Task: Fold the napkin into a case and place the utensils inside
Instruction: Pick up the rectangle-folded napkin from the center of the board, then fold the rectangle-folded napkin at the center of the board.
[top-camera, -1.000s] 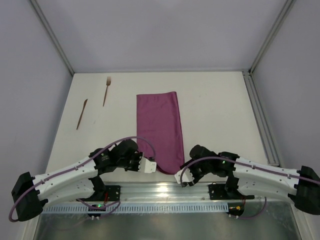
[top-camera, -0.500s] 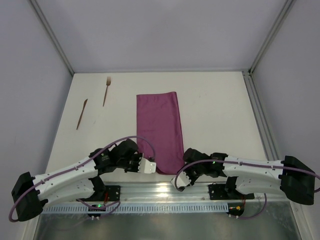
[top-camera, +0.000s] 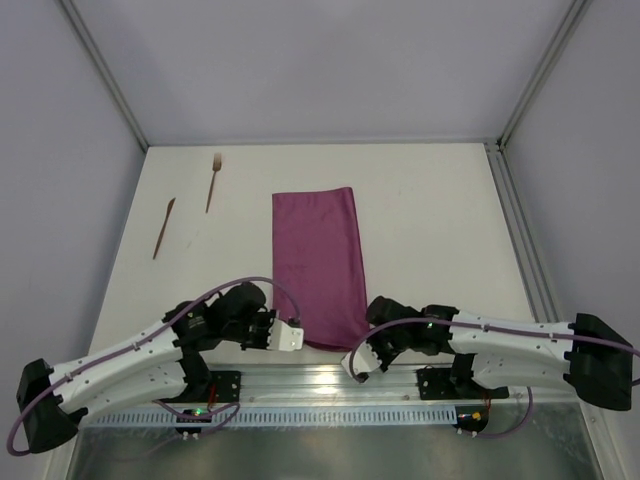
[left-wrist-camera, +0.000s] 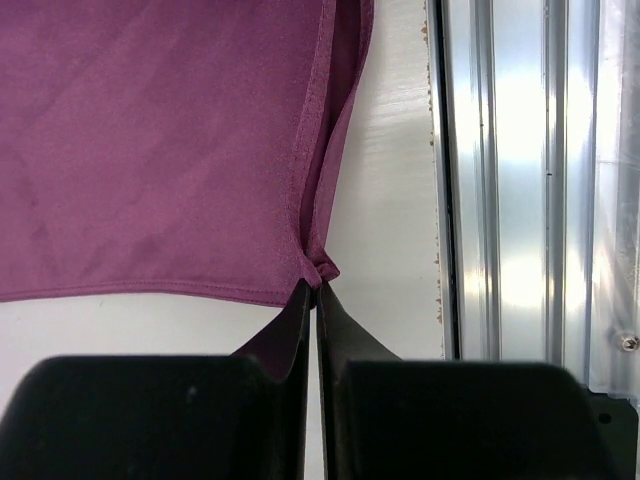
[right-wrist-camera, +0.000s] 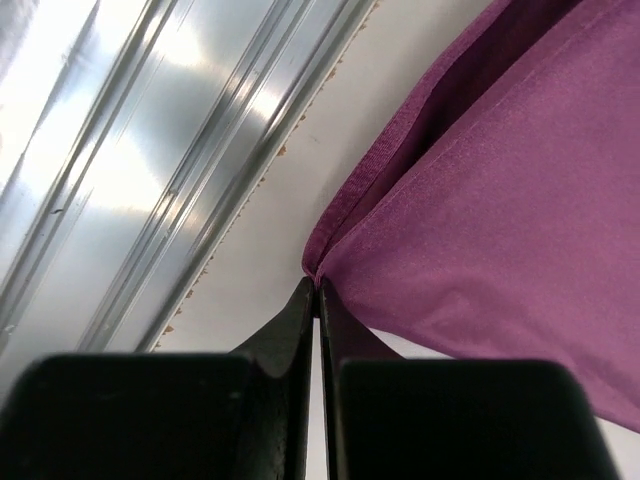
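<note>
The plum-purple napkin lies as a long folded strip down the middle of the white table. My left gripper is shut on its near left corner, and in the left wrist view the tips pinch the layered corner of the napkin. At the near right corner my right gripper is shut too, its tips nipping the napkin where the layers meet. The brown fork and the slim knife-like stick lie at the far left, apart from the cloth.
A shiny metal rail runs along the table's near edge just behind both grippers, also seen as the rail and rail. Grey walls and metal posts close in the back and sides.
My right gripper has closed on the napkin's near right corner. The left arm has drawn slightly toward the near edge, still holding its corner.
</note>
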